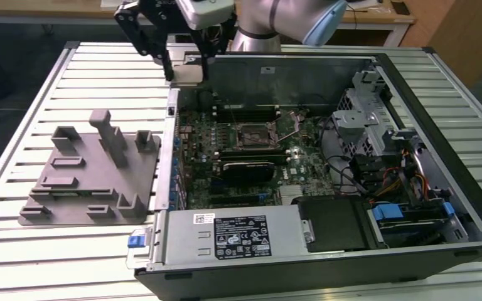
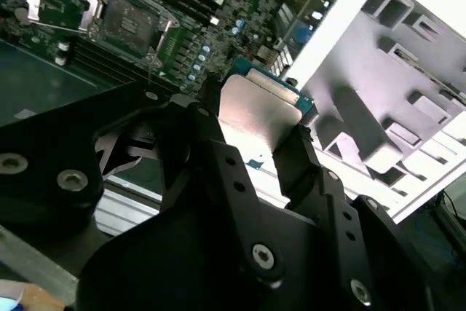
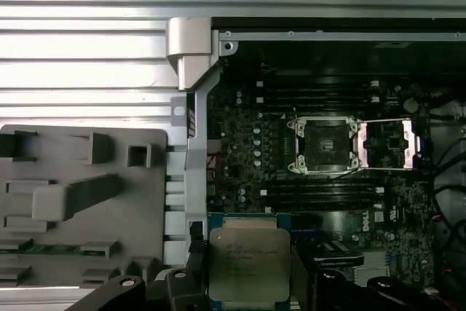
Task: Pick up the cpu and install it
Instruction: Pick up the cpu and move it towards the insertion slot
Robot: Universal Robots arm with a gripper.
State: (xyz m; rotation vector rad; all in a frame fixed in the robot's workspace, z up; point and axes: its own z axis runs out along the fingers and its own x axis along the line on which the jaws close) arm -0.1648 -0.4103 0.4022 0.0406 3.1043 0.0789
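My black gripper (image 1: 187, 70) hangs over the back left corner of the open computer case (image 1: 442, 113), shut on the cpu (image 1: 189, 73). The cpu (image 3: 247, 261) is a flat square chip with a silvery top and a green edge, pinched by its sides between the two black fingers (image 3: 195, 258) in both wrist views. Its metal top also catches the light in the second wrist view, cpu (image 2: 256, 109). The motherboard socket (image 3: 323, 143) lies open below and to the exterior view's right of the gripper, socket (image 1: 256, 134), with its metal load plate (image 3: 389, 143) swung aside.
A grey fixture (image 1: 90, 182) with upright blocks sits on the slatted table (image 1: 23, 251) at the case's left. Inside the case are memory slots (image 1: 245, 114), a dark heatsink (image 1: 248, 168), a drive cage (image 1: 366, 119), cables (image 1: 391, 182) and a power supply (image 1: 233, 235) at the front.
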